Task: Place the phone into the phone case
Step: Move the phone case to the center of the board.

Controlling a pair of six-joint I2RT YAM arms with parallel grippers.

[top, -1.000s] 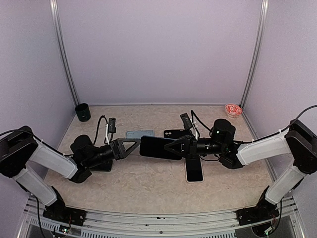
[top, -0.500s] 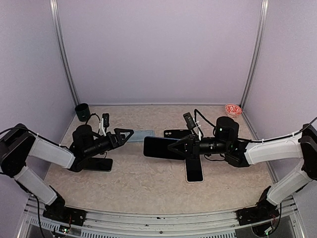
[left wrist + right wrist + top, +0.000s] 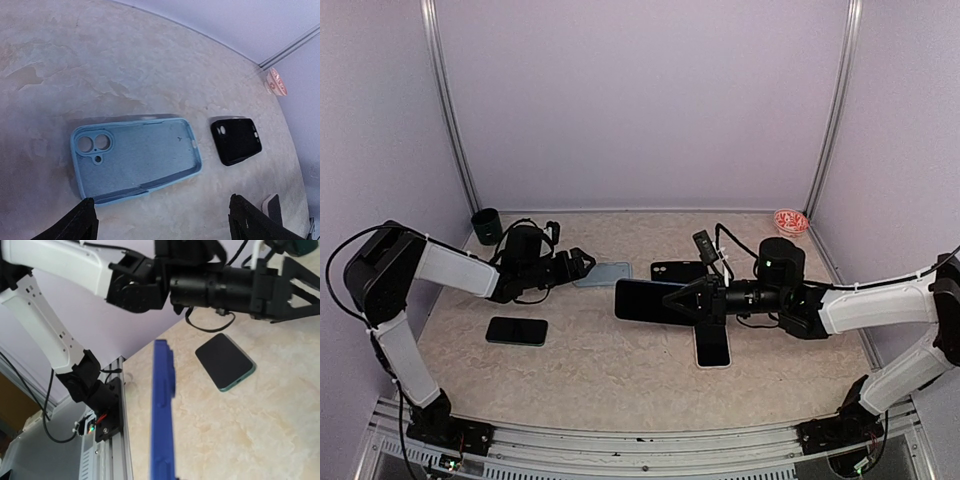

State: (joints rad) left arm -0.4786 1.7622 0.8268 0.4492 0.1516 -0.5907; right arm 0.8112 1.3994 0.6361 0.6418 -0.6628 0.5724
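Left fingers (image 3: 76, 225) gape empty, blue case (image 3: 135, 157) ahead between them — right fingers (image 3: 698, 298) clamp the phone (image 3: 638, 298).

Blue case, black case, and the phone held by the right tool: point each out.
blue case (image 3: 135, 160), left wrist view, on its inner floor.
black case (image 3: 236, 141), left wrist view, on its middle.
held phone (image 3: 645, 300), top view, on its dark flat face.

My top view looks down from behind, whole table (image 3: 620, 370); left wrist close above the blue case (image 3: 135, 157) (overhead shares it); right wrist faces the left arm (image 3: 60, 260).
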